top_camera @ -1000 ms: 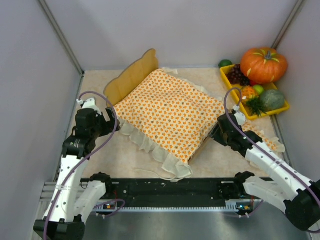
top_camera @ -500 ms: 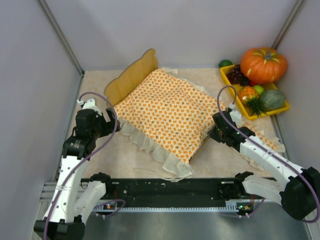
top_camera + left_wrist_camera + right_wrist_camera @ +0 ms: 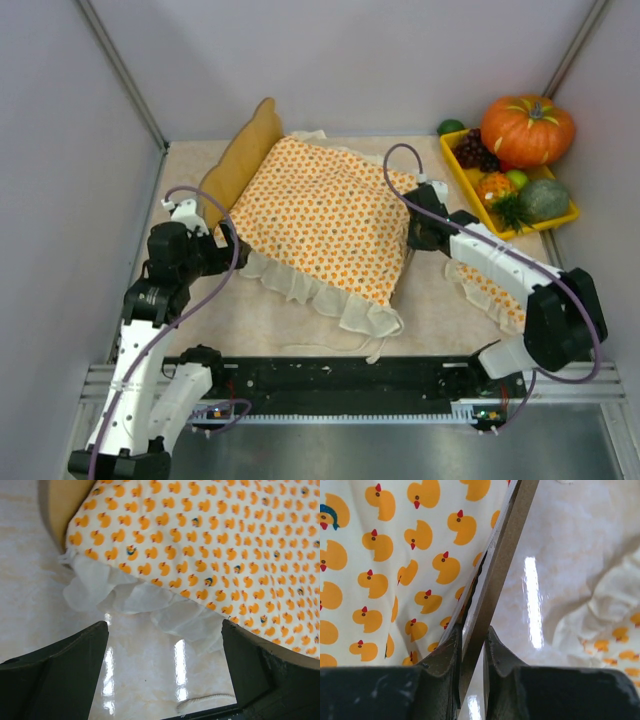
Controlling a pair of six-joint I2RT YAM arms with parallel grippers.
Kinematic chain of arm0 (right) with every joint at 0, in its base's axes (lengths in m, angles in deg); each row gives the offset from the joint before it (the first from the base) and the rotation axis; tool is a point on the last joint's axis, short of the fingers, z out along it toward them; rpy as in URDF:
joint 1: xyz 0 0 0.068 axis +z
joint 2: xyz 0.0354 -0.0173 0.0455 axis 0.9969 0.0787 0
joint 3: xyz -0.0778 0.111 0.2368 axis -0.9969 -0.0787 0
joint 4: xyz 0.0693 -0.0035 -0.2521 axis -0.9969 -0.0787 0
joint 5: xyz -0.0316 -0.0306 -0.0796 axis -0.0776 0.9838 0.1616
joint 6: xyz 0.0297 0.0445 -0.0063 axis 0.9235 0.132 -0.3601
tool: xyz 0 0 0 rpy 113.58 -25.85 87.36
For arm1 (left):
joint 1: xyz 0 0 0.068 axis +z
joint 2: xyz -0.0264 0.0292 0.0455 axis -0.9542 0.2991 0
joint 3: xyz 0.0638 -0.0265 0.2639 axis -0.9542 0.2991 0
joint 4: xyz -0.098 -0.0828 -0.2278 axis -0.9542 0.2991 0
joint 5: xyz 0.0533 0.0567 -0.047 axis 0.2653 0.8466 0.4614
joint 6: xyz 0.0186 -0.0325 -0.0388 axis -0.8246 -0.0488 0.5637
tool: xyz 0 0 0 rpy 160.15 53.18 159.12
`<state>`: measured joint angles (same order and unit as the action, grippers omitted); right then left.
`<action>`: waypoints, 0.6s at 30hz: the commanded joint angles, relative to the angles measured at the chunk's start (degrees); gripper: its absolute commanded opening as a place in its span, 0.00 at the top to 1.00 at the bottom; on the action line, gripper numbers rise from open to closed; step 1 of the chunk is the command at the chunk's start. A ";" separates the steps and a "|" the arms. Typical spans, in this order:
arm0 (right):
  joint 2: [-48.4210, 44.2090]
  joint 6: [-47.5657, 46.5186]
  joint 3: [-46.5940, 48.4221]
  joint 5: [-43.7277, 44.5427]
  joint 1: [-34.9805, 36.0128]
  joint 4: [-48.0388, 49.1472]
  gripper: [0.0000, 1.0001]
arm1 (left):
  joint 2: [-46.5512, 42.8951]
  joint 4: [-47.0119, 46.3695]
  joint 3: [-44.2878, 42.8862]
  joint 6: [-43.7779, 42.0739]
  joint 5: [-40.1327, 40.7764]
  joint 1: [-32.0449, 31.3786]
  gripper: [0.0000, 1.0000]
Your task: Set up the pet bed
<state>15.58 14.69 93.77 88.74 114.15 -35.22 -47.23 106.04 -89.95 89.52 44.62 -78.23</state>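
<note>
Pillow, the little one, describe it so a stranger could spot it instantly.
Look right of the bed, on the table under the right arm. The pillow lies flat there: duck-print like the bedspread, but far smaller and off the bed.

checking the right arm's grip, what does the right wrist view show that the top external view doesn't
Only the right wrist view: the right gripper pinched on the thin wooden side edge of the pet bed, and that the fabric print is little ducks.
Only the top external view: the headboard, the open left gripper, the pumpkin and the yellow tray of fruit in the far right corner.
Both: the bedspread over the bed and the ruffled pillow lying beside it.
</note>
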 commanded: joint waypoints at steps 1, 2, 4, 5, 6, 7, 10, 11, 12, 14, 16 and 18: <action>5.21 -26.32 8.01 -6.86 1.48 10.90 1.00 | -1.86 -4.75 0.54 -3.74 -10.48 0.35 0.01; 5.48 -31.12 8.45 -8.17 1.48 12.04 1.00 | -1.94 -4.49 0.45 -4.19 -11.20 0.35 0.01; 6.36 -34.32 8.28 -9.32 1.22 15.91 1.00 | -2.56 -4.22 0.19 -5.94 -12.86 0.35 0.01; 6.80 -37.12 8.80 -10.37 0.52 16.62 1.00 | -2.73 -4.13 0.10 -6.30 -13.48 0.35 0.01; 7.24 -38.10 9.24 -11.08 0.17 16.89 1.00 | -3.08 -4.22 0.10 -6.65 -14.19 0.35 0.01; 8.37 -39.42 9.95 -12.31 -0.36 16.80 1.00 | -3.17 -4.22 0.01 -7.52 -15.06 0.35 0.01; 10.31 -40.84 12.15 -14.50 -1.68 17.50 1.00 | -3.09 -6.32 0.54 -9.28 -23.03 0.18 0.02; 11.71 -41.80 13.63 -14.78 -1.86 16.98 1.00 | -3.00 -6.76 0.54 -9.38 -26.46 -0.08 0.01; 12.16 -42.33 14.34 -14.61 -1.86 16.54 1.00 | -3.09 -8.07 0.54 -9.21 -27.11 -1.39 0.01; 13.04 -42.69 15.40 -14.34 -1.95 16.36 1.00 | -3.53 -9.49 0.89 -9.47 -25.72 -3.59 0.01; 13.74 -41.29 16.36 -13.12 -1.95 15.14 0.95 | -3.97 -10.80 0.72 -9.56 -23.26 -7.80 0.01; 14.10 -39.27 18.21 -11.27 -1.95 11.54 0.83 | -3.18 -11.25 0.28 -9.64 -17.83 -13.75 0.01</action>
<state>30.12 -18.12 105.83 79.41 111.44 -23.44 -50.16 100.23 -89.38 81.68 23.16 -84.37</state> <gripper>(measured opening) 0.133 0.987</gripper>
